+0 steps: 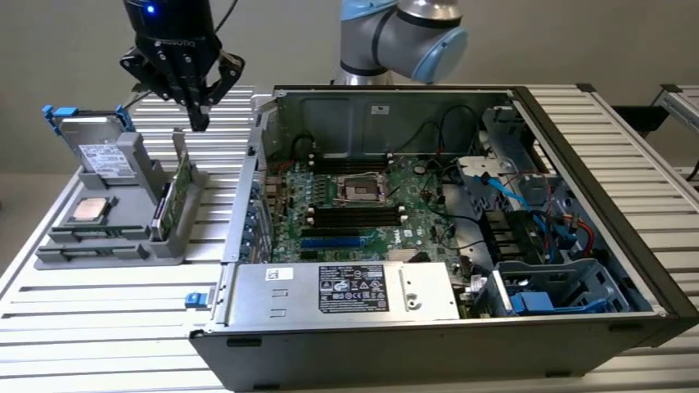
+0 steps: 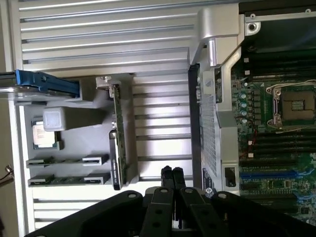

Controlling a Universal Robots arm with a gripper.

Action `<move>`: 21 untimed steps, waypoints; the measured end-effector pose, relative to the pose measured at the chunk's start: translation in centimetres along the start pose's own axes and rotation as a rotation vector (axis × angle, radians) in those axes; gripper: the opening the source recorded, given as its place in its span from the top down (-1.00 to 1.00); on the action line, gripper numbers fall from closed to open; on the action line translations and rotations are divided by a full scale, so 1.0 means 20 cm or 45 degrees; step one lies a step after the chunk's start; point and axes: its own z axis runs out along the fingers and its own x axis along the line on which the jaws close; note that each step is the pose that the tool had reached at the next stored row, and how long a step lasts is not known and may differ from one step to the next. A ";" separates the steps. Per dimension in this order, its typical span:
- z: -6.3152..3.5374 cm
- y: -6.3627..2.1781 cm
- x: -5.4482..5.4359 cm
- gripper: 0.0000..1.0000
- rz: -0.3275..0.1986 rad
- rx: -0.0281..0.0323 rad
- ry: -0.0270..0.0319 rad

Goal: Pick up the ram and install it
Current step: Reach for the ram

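The ribbed aluminium table carries a grey parts holder beside an open computer case.

Ribbed bare-metal table, matt grey plastic holder.

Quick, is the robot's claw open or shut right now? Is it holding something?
Gripper: shut, holding nothing, in the air beside the grey tray.
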 end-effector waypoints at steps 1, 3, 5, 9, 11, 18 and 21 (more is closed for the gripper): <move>0.006 -0.002 0.02 0.80 0.000 0.0000 -0.0001; 0.017 -0.006 0.07 0.80 0.000 0.0000 -0.0001; 0.028 -0.010 0.11 0.80 0.000 -0.0001 -0.0001; 0.051 -0.018 0.20 0.80 0.000 0.0000 -0.0001; 0.063 -0.022 0.25 0.80 0.000 0.0000 0.0000; 0.104 -0.036 0.40 0.80 0.000 -0.0001 -0.0001; 0.125 -0.043 0.47 0.80 0.000 -0.0001 0.0000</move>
